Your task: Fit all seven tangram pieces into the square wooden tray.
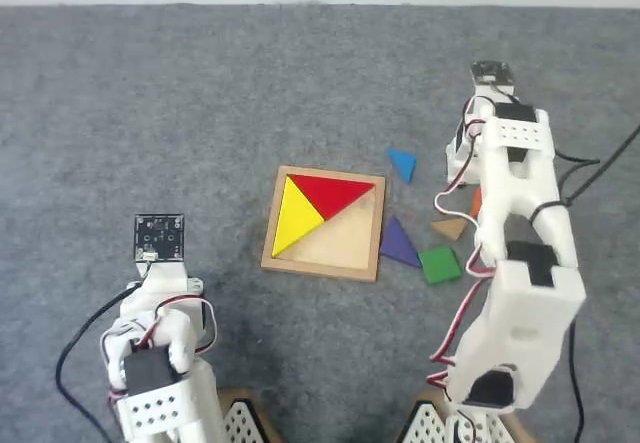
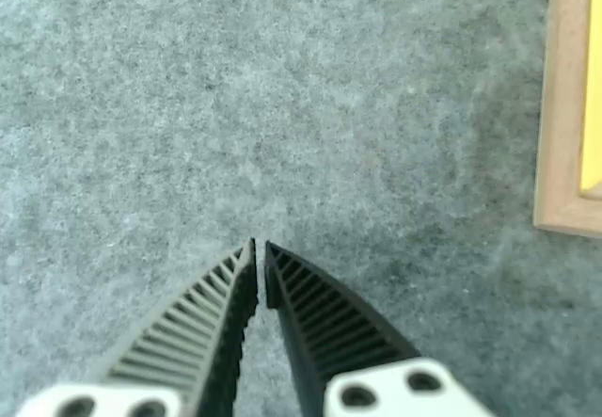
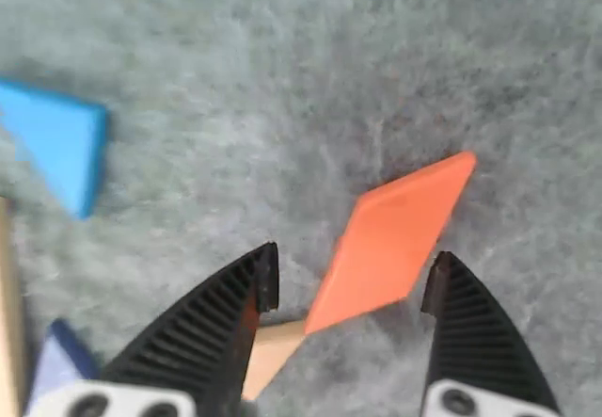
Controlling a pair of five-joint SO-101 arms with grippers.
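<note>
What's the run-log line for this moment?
tray: red triangle, yellow triangle placed | right claw: open over orange piece | left claw: shut above carpet

The high camera sits far above the table (image 1: pixel 150 93) and looks down on both arms and the wooden tray (image 1: pixel 320 269). Each wrist camera sits just behind its hand and looks past the fingertips, very close to the table. Beyond the left hand (image 2: pixel 261 248) is the tray's edge. By the right hand (image 3: pixel 353 280) are the orange piece (image 3: pixel 395 238) and the blue piece (image 3: pixel 61 144). The high camera sees these too.
</note>
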